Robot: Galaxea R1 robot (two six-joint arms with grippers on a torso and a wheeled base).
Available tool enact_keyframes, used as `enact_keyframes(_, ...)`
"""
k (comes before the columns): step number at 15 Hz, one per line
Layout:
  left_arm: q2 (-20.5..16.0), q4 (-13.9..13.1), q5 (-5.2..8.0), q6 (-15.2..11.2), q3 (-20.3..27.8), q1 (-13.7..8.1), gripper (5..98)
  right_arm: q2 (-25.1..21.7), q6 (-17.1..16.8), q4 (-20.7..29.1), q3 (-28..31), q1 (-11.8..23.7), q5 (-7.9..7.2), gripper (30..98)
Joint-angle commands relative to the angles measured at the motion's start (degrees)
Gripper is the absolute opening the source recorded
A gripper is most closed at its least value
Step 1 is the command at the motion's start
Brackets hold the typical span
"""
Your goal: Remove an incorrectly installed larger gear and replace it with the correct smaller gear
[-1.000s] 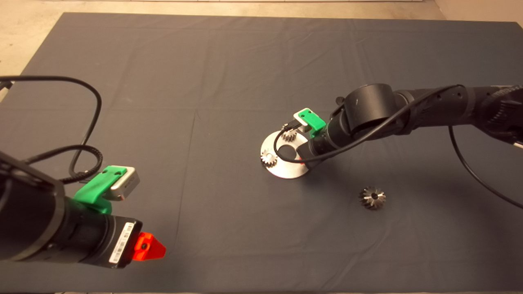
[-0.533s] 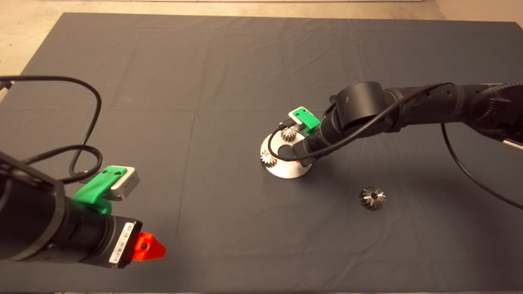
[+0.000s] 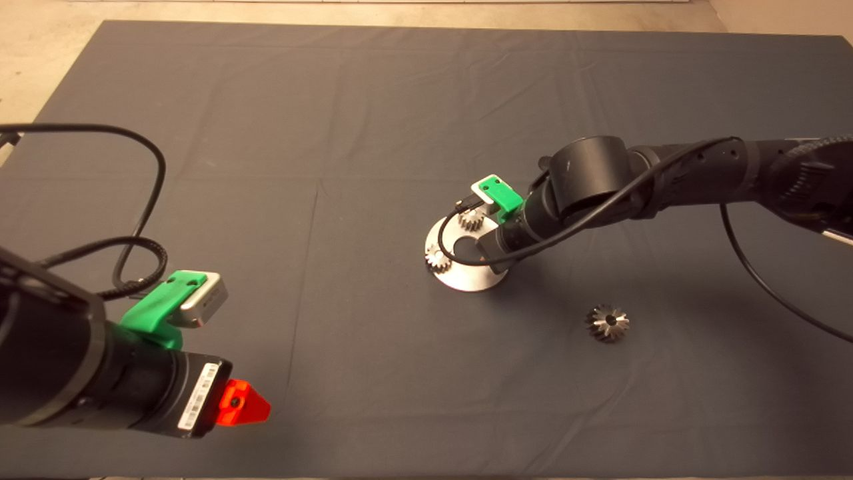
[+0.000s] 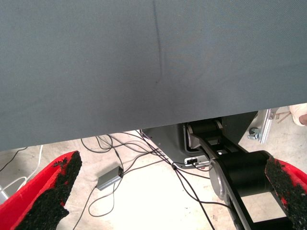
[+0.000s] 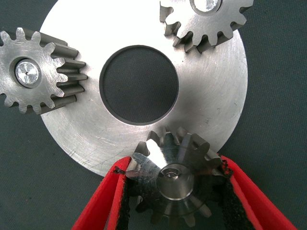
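The smaller gear [image 5: 173,179] sits at the rim of a round silver plate [image 5: 206,110], next to its centre hole, with a shiny round pin end showing in its bore. My right gripper [image 5: 172,167] is shut on it, one red finger [image 5: 103,201] on each side. In the head view the right gripper [image 3: 498,255] is over the plate's [image 3: 466,277] right part and hides this gear. The larger gear [image 3: 607,323] lies alone on the mat, to the right of the plate and nearer the front. My left gripper [image 3: 243,403] waits open at the lower left.
Two brighter small gears sit on the plate, one [image 3: 438,258] at its left rim and one [image 3: 471,219] at its far rim. The right arm's black cable [image 3: 460,250] loops over the plate. The left wrist view shows the mat's edge [image 4: 144,127] and floor cables.
My right gripper has shifted a little to the left over the plate and then held there. The larger gear, the plate and the left arm have not moved.
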Motion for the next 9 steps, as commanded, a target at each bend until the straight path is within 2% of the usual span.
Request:
enact_keyframes(1, 0.0, -0.9, 0.20, -0.3, 0.9, -0.2, 98.3, 0.1, 0.3, -1.5, 1.0, 1.0, -0.08, 41.4)
enact_keyframes(9, 0.0, -0.9, 0.20, -0.4, 0.9, -0.2, 98.3, 0.2, 0.2, -1.4, 1.3, 1.0, -0.87, 41.4)
